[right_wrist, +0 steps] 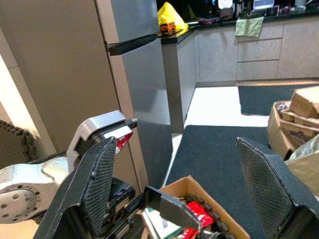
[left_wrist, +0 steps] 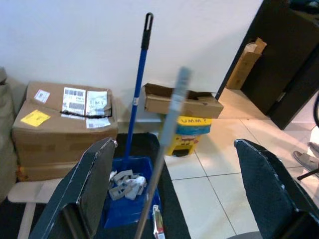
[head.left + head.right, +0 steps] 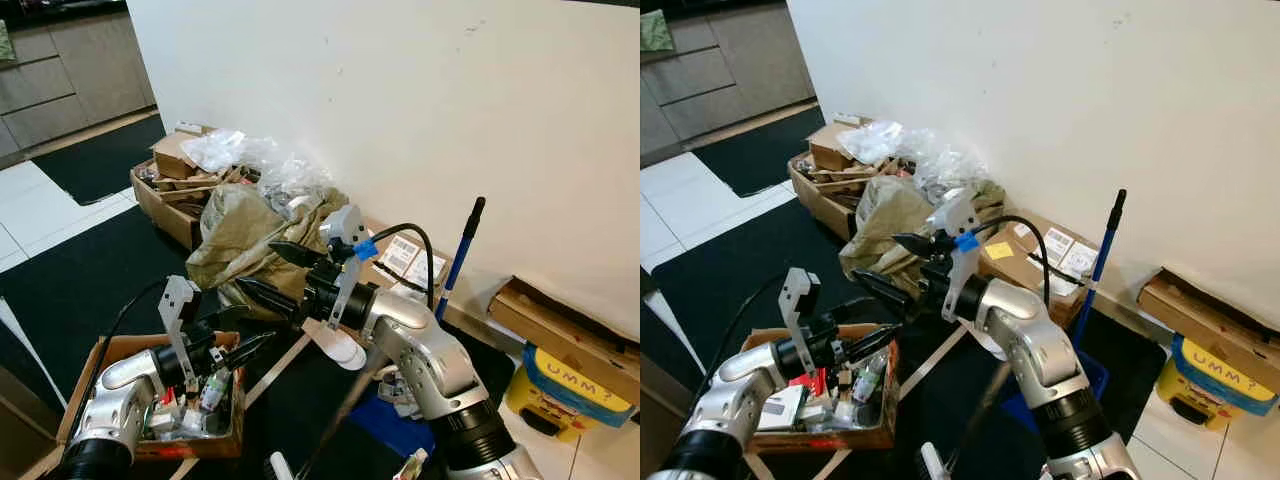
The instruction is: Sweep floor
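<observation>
We see the blue-handled dustpan (image 2: 130, 196) standing on the floor by the white wall (image 3: 420, 110), its blue handle rising upright with a black tip, its pan holding pale scraps; it sits just beside a taped cardboard box (image 2: 62, 124) with shipping labels. A grey broom handle (image 2: 167, 149) slants in front of the dustpan in the left wrist view, blurred, lying between the left gripper's fingers (image 2: 92, 184) without either finger touching it, so far as we can tell. Our left gripper (image 3: 232, 332) is raised low on our left with its forearm bent inward, fingers spread apart and holding nothing, hovering above an open cardboard box of small clutter (image 3: 190, 405). Our right gripper (image 3: 270, 272) reaches forward and leftward from a bent elbow, its two black fingers parted and empty, pointing toward the left arm and a crumpled olive-brown bag (image 3: 240, 230). The dustpan handle stands well to the right of the right gripper, behind that arm's elbow. Beyond the bag lie more open boxes with clear plastic wrapping (image 3: 235, 150). To the right sit a yellow container (image 3: 565, 385) and a flat cardboard box (image 3: 560, 325) above it. Dark mats (image 3: 70, 290) cover part of the white tiled floor (image 3: 30, 205).
</observation>
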`<state>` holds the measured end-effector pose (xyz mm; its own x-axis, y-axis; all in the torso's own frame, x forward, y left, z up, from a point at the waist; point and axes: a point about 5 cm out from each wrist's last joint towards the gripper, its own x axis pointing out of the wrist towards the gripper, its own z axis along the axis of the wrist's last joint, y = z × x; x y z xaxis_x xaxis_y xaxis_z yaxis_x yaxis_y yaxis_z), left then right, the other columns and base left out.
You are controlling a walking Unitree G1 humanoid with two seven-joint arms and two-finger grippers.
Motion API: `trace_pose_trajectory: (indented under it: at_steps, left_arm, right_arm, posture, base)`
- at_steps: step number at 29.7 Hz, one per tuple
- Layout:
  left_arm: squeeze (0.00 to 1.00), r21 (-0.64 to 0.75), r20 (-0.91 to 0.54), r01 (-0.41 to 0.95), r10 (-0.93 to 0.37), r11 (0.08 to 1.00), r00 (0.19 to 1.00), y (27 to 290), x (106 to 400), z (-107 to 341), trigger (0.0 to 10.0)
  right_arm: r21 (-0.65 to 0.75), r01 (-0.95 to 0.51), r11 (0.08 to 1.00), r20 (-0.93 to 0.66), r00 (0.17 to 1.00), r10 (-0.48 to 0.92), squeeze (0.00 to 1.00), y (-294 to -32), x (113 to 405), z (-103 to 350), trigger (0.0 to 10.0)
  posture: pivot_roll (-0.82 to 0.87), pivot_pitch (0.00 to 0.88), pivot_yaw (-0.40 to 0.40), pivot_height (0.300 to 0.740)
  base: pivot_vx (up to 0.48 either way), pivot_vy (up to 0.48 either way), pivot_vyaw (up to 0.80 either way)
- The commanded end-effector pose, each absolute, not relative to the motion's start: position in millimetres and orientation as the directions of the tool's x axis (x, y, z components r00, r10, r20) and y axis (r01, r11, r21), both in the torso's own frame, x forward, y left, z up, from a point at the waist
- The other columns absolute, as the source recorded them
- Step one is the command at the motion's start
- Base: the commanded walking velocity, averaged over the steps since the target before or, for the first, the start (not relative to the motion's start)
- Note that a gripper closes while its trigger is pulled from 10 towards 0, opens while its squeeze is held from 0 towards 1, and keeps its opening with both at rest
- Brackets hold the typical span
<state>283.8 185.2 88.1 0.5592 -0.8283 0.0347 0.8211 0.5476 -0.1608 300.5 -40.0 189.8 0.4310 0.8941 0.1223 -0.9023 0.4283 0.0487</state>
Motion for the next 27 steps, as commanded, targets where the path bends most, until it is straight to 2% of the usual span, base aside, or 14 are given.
trace_pose_trajectory:
  at_steps: [1, 3, 4, 5, 7, 8, 9, 10, 12, 13, 14, 20, 23, 27]
  left_arm:
    - [0.00, -0.152, 0.032, 0.830, -0.836, 0.537, 0.547, 188.5, 281.2, 90.6, 10.0]
    - [0.00, -0.158, -0.009, 0.750, -0.761, 0.642, 0.649, 194.1, 286.2, 76.7, 10.0]
    - [0.00, -0.158, -0.009, 0.750, -0.761, 0.642, 0.649, 194.1, 286.2, 76.7, 10.0]
    - [0.00, -0.174, -0.085, 0.651, -0.669, 0.739, 0.738, 201.1, 286.5, 57.0, 10.0]
    - [0.00, -0.174, -0.085, 0.651, -0.669, 0.739, 0.738, 201.1, 286.5, 57.0, 10.0]
    - [0.00, -0.182, -0.140, 0.584, -0.609, 0.791, 0.781, 205.2, 284.1, 44.1, 10.0]
    - [0.00, -0.210, -0.243, 0.444, -0.486, 0.871, 0.839, 213.9, 274.3, 20.9, 10.0]
    - [0.00, -0.210, -0.243, 0.444, -0.486, 0.871, 0.839, 213.9, 274.3, 20.9, 10.0]
    - [0.00, -0.236, -0.383, 0.254, -0.331, 0.938, 0.862, 224.0, 254.8, -7.8, 10.0]
    - [0.00, -0.236, -0.383, 0.254, -0.331, 0.938, 0.862, 224.0, 254.8, -7.8, 10.0]
    - [0.00, -0.219, -0.462, 0.183, -0.267, 0.958, 0.846, 227.5, 241.3, -21.9, 10.0]
    - [0.00, -0.213, -0.643, 0.084, -0.204, 0.973, 0.738, 226.9, 194.3, -58.1, 10.0]
    - [0.00, -0.192, -0.727, 0.028, -0.162, 0.981, 0.667, 226.6, 169.4, -73.7, 10.0]
    - [0.00, -0.176, -0.758, 0.004, -0.138, 0.984, 0.638, 226.6, 159.8, -79.4, 10.0]
  right_arm:
    - [0.036, -0.904, 0.426, 0.100, 0.428, 0.898, 1.00, -39.3, 302.3, 187.0, 10.0]
    - [0.005, -0.841, 0.541, -0.004, 0.541, 0.841, 0.00, -49.5, 314.0, 169.5, 10.0]
    - [0.005, -0.841, 0.541, -0.004, 0.541, 0.841, 0.00, -49.5, 314.0, 169.5, 10.0]
    - [0.006, -0.787, 0.617, -0.031, 0.617, 0.787, 0.00, -58.9, 321.4, 162.5, 10.0]
    - [0.006, -0.787, 0.617, -0.031, 0.617, 0.787, 0.00, -58.9, 321.4, 162.5, 10.0]
    - [0.008, -0.750, 0.662, -0.042, 0.661, 0.749, 0.00, -65.3, 325.9, 158.4, 10.0]
    - [0.016, -0.701, 0.713, -0.050, 0.712, 0.700, 0.00, -75.6, 330.0, 153.6, 10.0]
    - [0.016, -0.701, 0.713, -0.050, 0.712, 0.700, 0.00, -75.6, 330.0, 153.6, 10.0]
    - [0.020, -0.645, 0.764, -0.062, 0.762, 0.645, 0.00, -88.1, 333.4, 146.9, 10.0]
    - [0.020, -0.645, 0.764, -0.062, 0.762, 0.645, 0.00, -88.1, 333.4, 146.9, 10.0]
    - [0.018, -0.624, 0.782, -0.072, 0.779, 0.623, 0.00, -93.3, 333.5, 143.6, 10.0]
    - [0.047, -0.564, 0.824, -0.085, 0.820, 0.566, 0.00, -106.3, 333.1, 133.9, 10.0]
    - [0.052, -0.484, 0.874, -0.165, 0.859, 0.485, 0.00, -125.9, 332.8, 110.0, 10.0]
    - [0.047, -0.435, 0.899, -0.213, 0.875, 0.435, 0.00, -137.5, 331.5, 95.7, 10.0]
  posture:
    - [-0.06, 0.000, 0.020, 0.740]
    - [-0.06, 0.001, 0.018, 0.740]
    - [-0.06, 0.001, 0.018, 0.740]
    - [-0.07, 0.003, 0.026, 0.740]
    - [-0.07, 0.003, 0.026, 0.740]
    - [-0.07, 0.003, 0.026, 0.740]
    - [-0.08, 0.000, 0.033, 0.740]
    - [-0.08, 0.000, 0.033, 0.740]
    - [-0.09, 0.004, 0.041, 0.740]
    - [-0.09, 0.004, 0.041, 0.740]
    - [-0.11, 0.008, 0.049, 0.740]
    - [-0.12, 0.010, 0.052, 0.740]
    - [-0.12, 0.008, 0.049, 0.740]
    - [-0.12, 0.008, 0.049, 0.740]
  base:
    - [0.000, 0.000, 0.00]
    - [0.000, 0.000, 0.00]
    - [0.000, 0.000, 0.00]
    - [0.000, 0.000, 0.00]
    - [0.000, 0.000, 0.00]
    - [0.000, 0.000, 0.00]
    - [0.000, 0.000, 0.00]
    - [0.000, 0.000, 0.00]
    - [0.000, 0.000, 0.00]
    - [0.000, 0.000, 0.00]
    - [0.000, 0.000, 0.00]
    - [0.000, 0.000, 0.00]
    - [0.000, 0.000, -0.78]
    - [0.000, 0.000, -0.77]
